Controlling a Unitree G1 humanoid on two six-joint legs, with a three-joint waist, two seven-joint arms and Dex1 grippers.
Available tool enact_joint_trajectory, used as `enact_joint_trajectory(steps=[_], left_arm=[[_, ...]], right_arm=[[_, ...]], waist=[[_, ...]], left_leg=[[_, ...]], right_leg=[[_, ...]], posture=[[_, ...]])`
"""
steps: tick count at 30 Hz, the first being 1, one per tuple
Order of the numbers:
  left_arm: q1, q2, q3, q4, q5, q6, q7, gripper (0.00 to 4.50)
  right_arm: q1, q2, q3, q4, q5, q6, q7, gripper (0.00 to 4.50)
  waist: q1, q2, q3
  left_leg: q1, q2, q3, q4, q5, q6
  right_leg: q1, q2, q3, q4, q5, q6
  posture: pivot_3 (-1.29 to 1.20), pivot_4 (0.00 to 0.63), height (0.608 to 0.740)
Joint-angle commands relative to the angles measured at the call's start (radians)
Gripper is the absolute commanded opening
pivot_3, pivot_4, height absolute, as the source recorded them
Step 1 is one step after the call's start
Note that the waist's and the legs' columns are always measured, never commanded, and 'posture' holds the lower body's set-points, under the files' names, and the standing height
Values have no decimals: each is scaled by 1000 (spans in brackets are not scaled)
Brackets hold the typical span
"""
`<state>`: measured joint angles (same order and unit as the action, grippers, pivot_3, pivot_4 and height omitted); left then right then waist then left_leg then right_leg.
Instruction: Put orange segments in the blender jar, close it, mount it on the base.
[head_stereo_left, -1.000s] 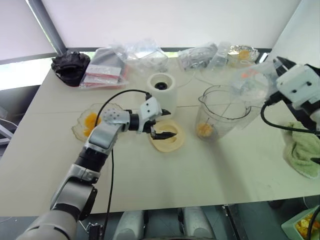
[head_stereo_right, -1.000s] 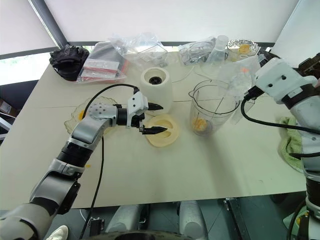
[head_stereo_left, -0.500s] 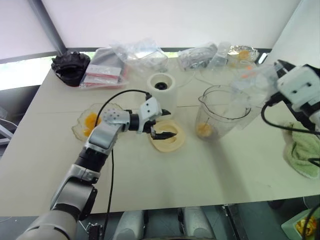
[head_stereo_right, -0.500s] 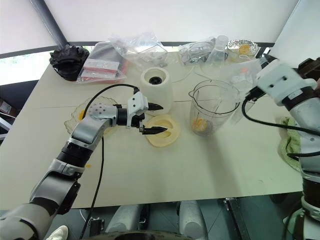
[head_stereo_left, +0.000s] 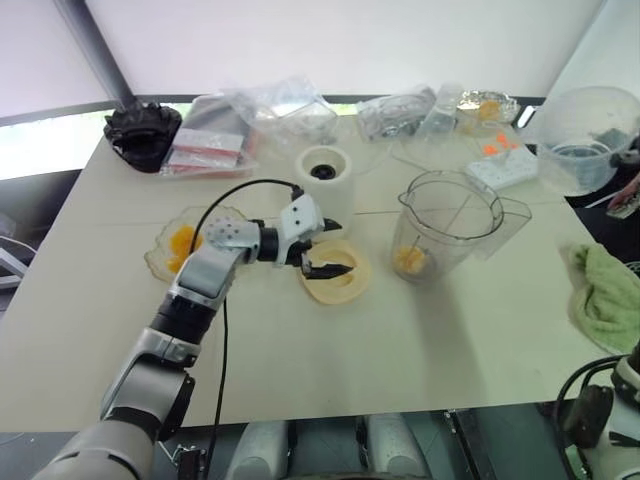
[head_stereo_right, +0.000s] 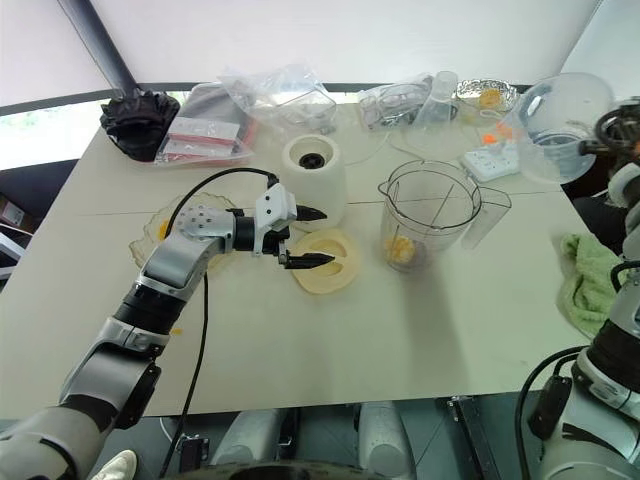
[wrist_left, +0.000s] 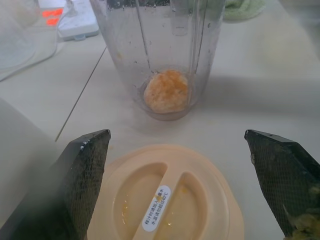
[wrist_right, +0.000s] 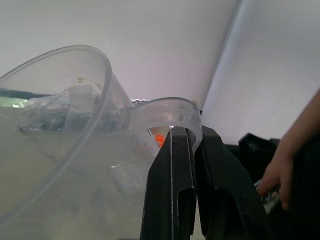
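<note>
On the table (head_stereo_left: 300, 370), head views: the blender jar (head_stereo_left: 450, 215) stands upright right of centre, lid off, with orange segments (head_stereo_left: 408, 260) at its bottom. The base (head_stereo_left: 322, 178) stands apart from it, behind and to the left, socket bare. A cream lid (head_stereo_left: 345, 290) lies flat in front of the base. The left gripper (head_stereo_left: 335, 248) hangs just over the lid, jaws wide, holding nothing. A shallow dish (head_stereo_left: 165, 262) with more orange pieces sits near the left forearm. At the far right edge a clear bowl (head_stereo_left: 583, 135) is held up in the air off the table, well apart from the jar. A green towel (head_stereo_left: 605, 295) and a white power strip (head_stereo_left: 503, 168) are on that side too. Left wrist view: black fingers (wrist_left: 85, 175) splayed either side of the lid, not touching it; jar with fruit straight ahead beyond it. Right wrist view: the right gripper (wrist_right: 192, 132) is pinched tight on the clear bowl's rim tab; a person's hand (wrist_right: 277, 177) is off to one side. Step, as I read it: loading looks done and closing is next. That calls for dropping the left jaws around the lid, gripping it, carrying it level onto the jar mouth and seating it. The right has to put the bowl down first to steady the jar, then mount on the base.
</note>
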<state>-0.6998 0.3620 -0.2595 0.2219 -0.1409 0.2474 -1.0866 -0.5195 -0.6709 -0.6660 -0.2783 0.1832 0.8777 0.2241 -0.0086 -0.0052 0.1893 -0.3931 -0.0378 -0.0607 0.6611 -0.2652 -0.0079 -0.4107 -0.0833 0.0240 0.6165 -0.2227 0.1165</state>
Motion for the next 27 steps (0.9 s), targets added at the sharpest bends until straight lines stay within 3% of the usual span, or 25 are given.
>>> enact_joint_trajectory(steps=[1, 7, 15, 27], left_arm=[[-5, 3, 6, -31, -6, -12, 1, 4500], [-1, 14, 6, -39, -6, -11, -2, 4500], [-2, 29, 9, -48, -7, -6, -6, 4500], [11, 60, 33, -104, -71, 4, -63, 4500]], right_arm=[[9, 64, -163, 48, 42, 23, -80, 43], [118, 158, -231, 144, 83, -98, -103, 43], [192, 277, -218, 300, 121, -337, -145, 43], [189, 296, -203, 523, 224, -527, -195, 43]], waist=[[1, 0, 0], [-5, 1, -1], [-9, 3, -2], [-9, 4, -1]], left_leg=[[0, 0, 0, 0, 0, 0], [0, 0, 1, 0, 0, 0], [2, 0, 1, -1, 0, 0], [2, 0, 1, -1, 0, 0]], right_leg=[[0, 0, 0, 0, 0, 0], [0, 0, 0, 1, 0, 1], [0, 1, 0, 3, 0, 1], [0, 1, 0, 3, 0, 1]], posture=[[0, 150, 740], [0, 150, 740], [0, 150, 740], [0, 150, 740]])
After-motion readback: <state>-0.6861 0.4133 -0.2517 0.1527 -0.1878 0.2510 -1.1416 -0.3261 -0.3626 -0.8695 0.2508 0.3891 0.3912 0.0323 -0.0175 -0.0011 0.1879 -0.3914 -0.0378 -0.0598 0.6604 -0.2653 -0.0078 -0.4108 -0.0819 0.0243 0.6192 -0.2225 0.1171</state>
